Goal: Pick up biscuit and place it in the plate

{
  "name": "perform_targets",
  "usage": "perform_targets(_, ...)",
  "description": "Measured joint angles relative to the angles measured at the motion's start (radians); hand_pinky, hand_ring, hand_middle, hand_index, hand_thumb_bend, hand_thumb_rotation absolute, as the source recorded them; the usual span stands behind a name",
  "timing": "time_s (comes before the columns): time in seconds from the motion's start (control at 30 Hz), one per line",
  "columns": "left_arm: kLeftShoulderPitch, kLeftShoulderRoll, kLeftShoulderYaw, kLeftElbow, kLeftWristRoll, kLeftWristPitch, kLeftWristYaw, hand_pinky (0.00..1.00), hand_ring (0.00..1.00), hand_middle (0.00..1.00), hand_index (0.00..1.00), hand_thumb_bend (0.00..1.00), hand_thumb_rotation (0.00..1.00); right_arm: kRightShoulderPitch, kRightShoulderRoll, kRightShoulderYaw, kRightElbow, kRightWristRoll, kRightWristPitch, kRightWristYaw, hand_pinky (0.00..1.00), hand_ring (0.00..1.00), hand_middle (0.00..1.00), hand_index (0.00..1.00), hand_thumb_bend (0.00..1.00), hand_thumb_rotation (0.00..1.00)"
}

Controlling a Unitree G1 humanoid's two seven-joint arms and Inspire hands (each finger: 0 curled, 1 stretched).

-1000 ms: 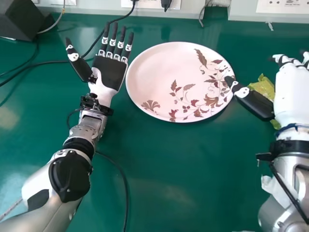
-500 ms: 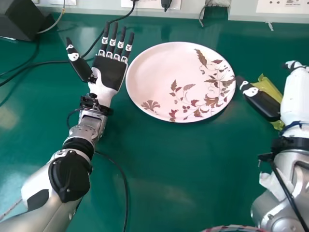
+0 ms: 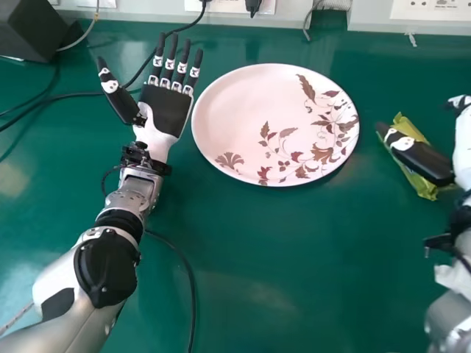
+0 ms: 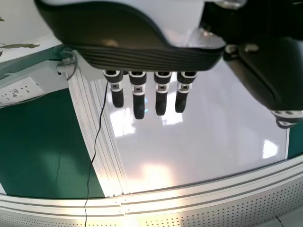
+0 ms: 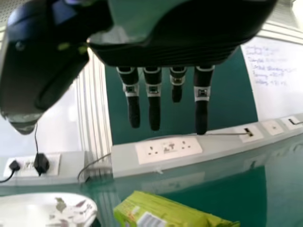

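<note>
Right hand point(image 3: 421, 159): just the one, fingers pretty much straight, gripping nothing, thumb over the biscuit pack, can't tell if touching
Biscuit pack point(image 3: 425, 188): only one, lying on the table point(image 3: 257, 257), right of the plate
Plate point(image 3: 239, 110): single, flowery
Left hand point(image 3: 168, 110): one, open, empty, palm up, beside the plate

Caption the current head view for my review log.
Open left hand beside a leaf-patterned pink plate; right hand with thumb over a yellow-green biscuit packet.
</note>
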Motion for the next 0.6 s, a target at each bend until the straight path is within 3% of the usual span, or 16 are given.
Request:
perform_targets(0.17, 0.000, 0.000, 0.000, 0.000, 0.000, 0.000, 0.000, 0.99, 0.93, 0.98, 0.98, 0.98, 0.53, 0.000, -0.090, -0.028, 0.039, 0.056, -0.004, 0.043, 0.60, 0.68, 0.80, 0.82, 1.00, 0.09)
perform_targets(0.6, 0.000, 0.001, 0.000, 0.000, 0.000, 0.001, -0.001, 0.99, 0.92, 0.98, 0.98, 1.00, 0.54, -0.001, -0.259, -0.049, 0.107, 0.195, -0.010, 0.078, 0.59, 0.68, 0.81, 0.82, 1.00, 0.08)
